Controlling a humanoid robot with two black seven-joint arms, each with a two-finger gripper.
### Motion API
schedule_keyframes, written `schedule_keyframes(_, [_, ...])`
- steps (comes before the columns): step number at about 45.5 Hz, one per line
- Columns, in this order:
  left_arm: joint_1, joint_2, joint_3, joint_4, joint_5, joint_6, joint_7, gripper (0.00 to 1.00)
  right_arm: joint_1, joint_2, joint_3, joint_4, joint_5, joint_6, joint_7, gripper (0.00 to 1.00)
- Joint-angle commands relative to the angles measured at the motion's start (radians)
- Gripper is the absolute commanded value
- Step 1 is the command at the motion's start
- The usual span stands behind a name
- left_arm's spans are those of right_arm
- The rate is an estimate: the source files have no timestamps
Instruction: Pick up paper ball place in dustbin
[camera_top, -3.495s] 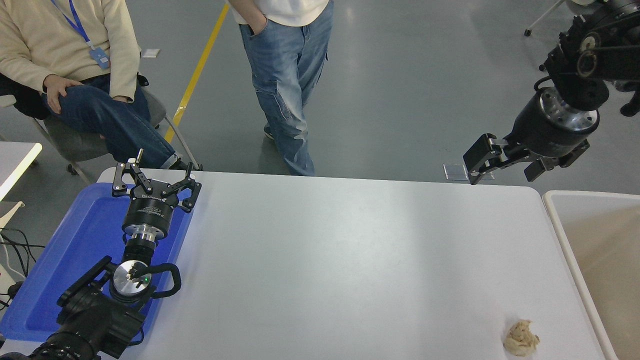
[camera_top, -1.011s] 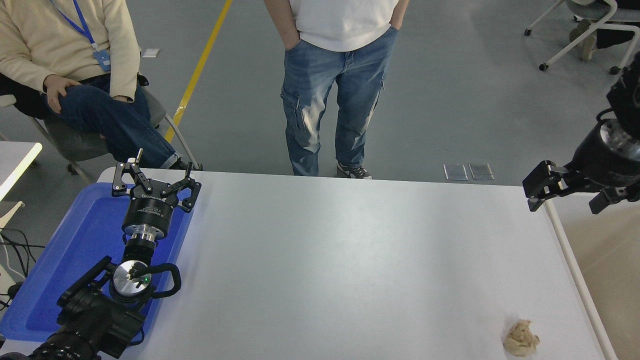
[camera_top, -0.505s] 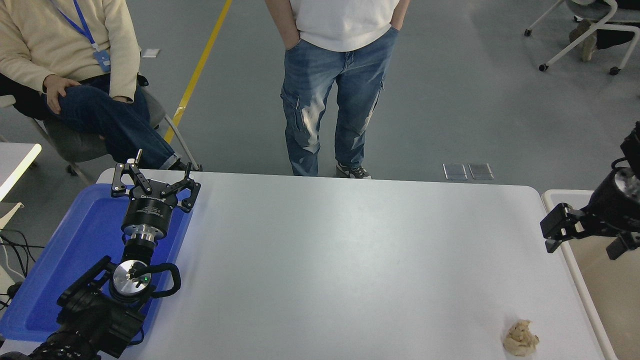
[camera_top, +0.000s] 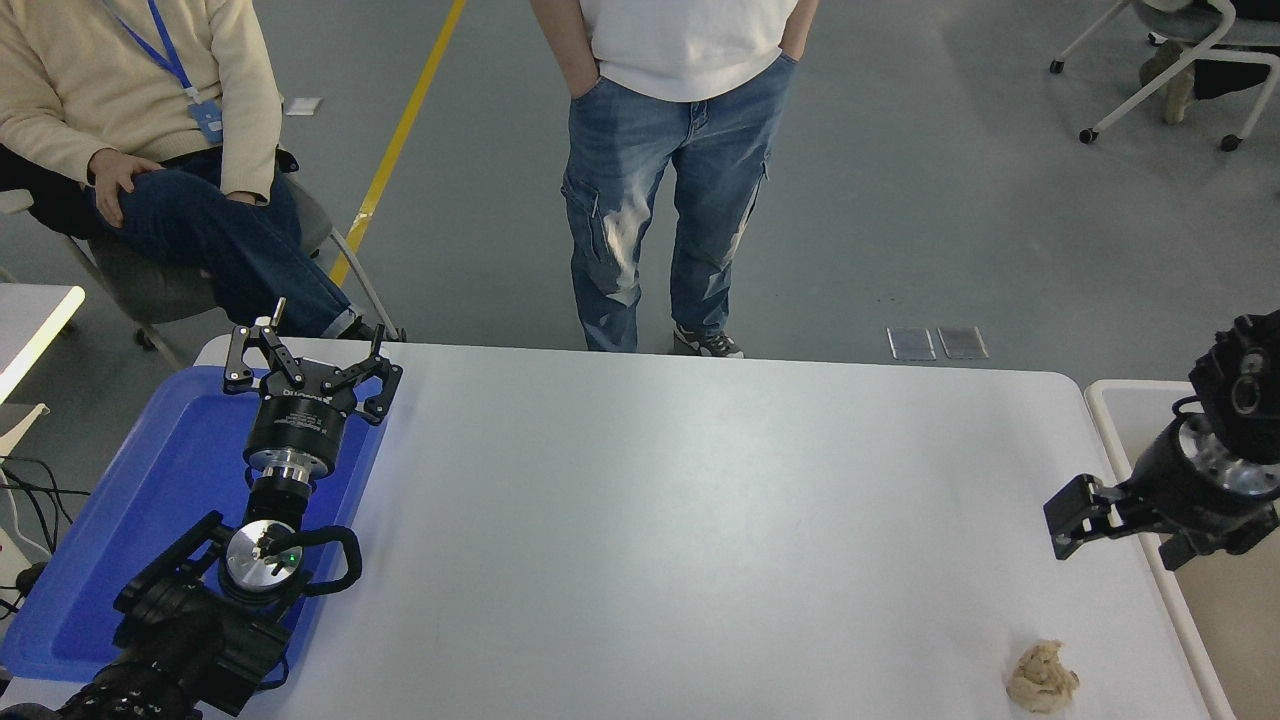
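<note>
Paper ball (camera_top: 1042, 677) sits on the white table (camera_top: 640, 520) at the near right corner, close to the table's right edge and just beside the dustbin (camera_top: 1108, 415), whose cream rim runs along that edge; ball and rim are near but not touching. My read on handling: crumpled tan paper, so very light, soft, compressible, not fragile, not slippery, since the wrinkles give the pads plenty to bite on. It will likely skid if nudged from one side, so best to close on both sides at once. Grip point: across the widest part of the wad, mid-height, low enough that the fingers straddle the bulk instead of pinching a loose flap at the top. Orientation: it's a lumpy blob with no real front; slightly wider than tall in this view, long axis roughly left-right, with a small peak at the top. Approach angle barely matters. Right gripper (camera_top: 1118, 528) hangs over the table's right edge, above the bin rim and farther from the camera than the ball, well apart from it, jaws spread and holding nothing. Left gripper (camera_top: 310, 372) is parked over the blue tray (camera_top: 120, 520) at lower left, jaws spread, empty.
</note>
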Motion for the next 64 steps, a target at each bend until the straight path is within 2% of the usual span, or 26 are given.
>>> schedule_keyframes(1, [0.0,0.0,0.001,0.0,0.0,0.0,0.0,1.0,-0.112,0.002,0.038,-0.004,-0.029,-0.072,0.0,0.98])
schedule_keyframes(28, [0.0,0.0,0.0,0.0,0.0,0.0,0.0,1.0,-0.342,0.025,0.202,-0.084,-0.052,-0.1,-0.001,0.98])
schedule_keyframes(45, [0.0,0.0,0.0,0.0,0.0,0.0,-0.002,1.0,-0.464,0.054,0.208,-0.183,-0.072,-0.198,0.0,0.98])
schedule_keyframes(62, [0.0,0.0,0.0,0.0,0.0,0.0,-0.002,1.0,-0.466,0.059,0.211,-0.186,-0.077,-0.204,-0.001,0.97])
schedule_keyframes(64, [0.0,0.0,0.0,0.0,0.0,0.0,-0.002,1.0,-0.466,0.059,0.211,-0.186,-0.077,-0.204,0.0,0.94])
